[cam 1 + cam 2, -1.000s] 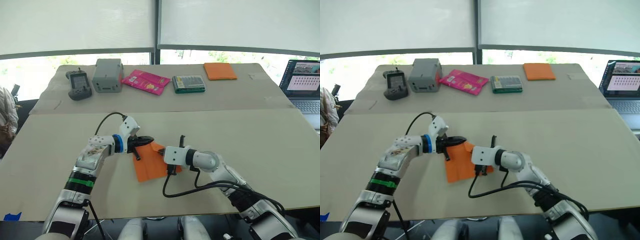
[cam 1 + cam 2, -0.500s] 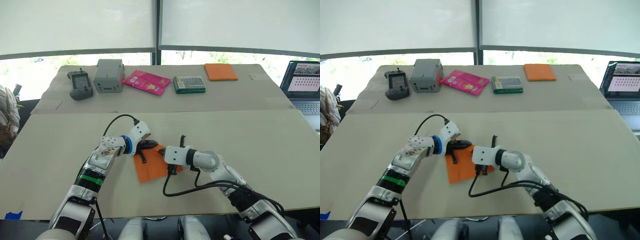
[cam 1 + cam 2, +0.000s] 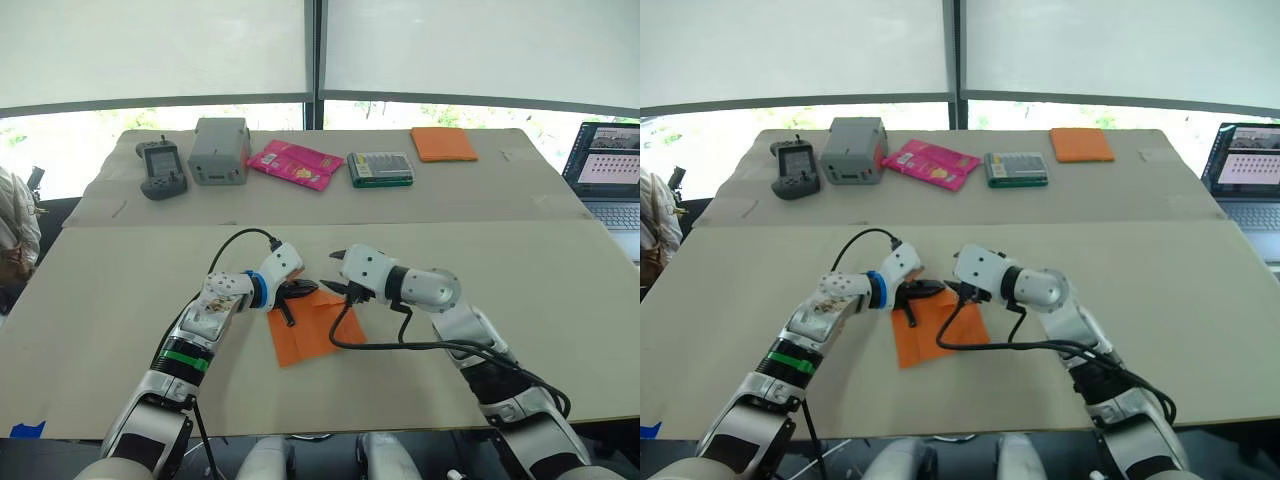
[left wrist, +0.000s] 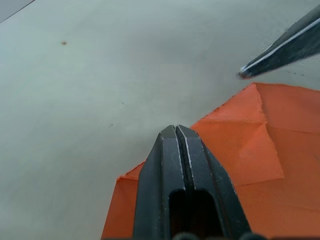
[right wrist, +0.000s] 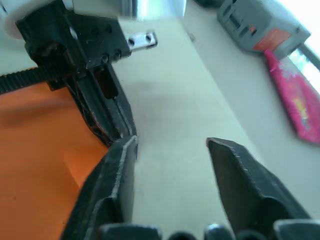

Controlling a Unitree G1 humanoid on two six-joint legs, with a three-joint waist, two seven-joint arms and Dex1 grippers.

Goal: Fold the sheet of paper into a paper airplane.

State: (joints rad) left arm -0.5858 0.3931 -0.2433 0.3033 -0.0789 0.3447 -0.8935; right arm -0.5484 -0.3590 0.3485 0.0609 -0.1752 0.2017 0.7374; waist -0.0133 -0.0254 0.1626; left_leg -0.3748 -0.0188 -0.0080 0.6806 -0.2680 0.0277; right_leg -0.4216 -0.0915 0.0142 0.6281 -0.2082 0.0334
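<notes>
The sheet of paper (image 3: 312,328) lies flat on the near table, bright orange, with crease lines and a folded flap at its far corner (image 4: 240,150). My left gripper (image 3: 303,291) is shut, its tips (image 4: 176,131) resting over the paper's far left edge. My right gripper (image 3: 332,271) hovers open just beyond the paper's far corner, facing the left gripper (image 5: 111,117) with nothing between its fingers (image 5: 122,165). One right fingertip (image 4: 280,47) pokes in above the paper's corner.
Along the far table stand a handheld controller (image 3: 158,168), a grey box (image 3: 218,150), a pink packet (image 3: 292,163), a green-edged case (image 3: 378,168) and a thick orange pad (image 3: 441,143). A laptop (image 3: 606,172) sits at the right edge. A person (image 3: 12,235) is at the left edge.
My right gripper has lifted off the paper's right side and swung to the far corner, next to the left gripper. The left gripper shifted slightly right. The paper stayed put.
</notes>
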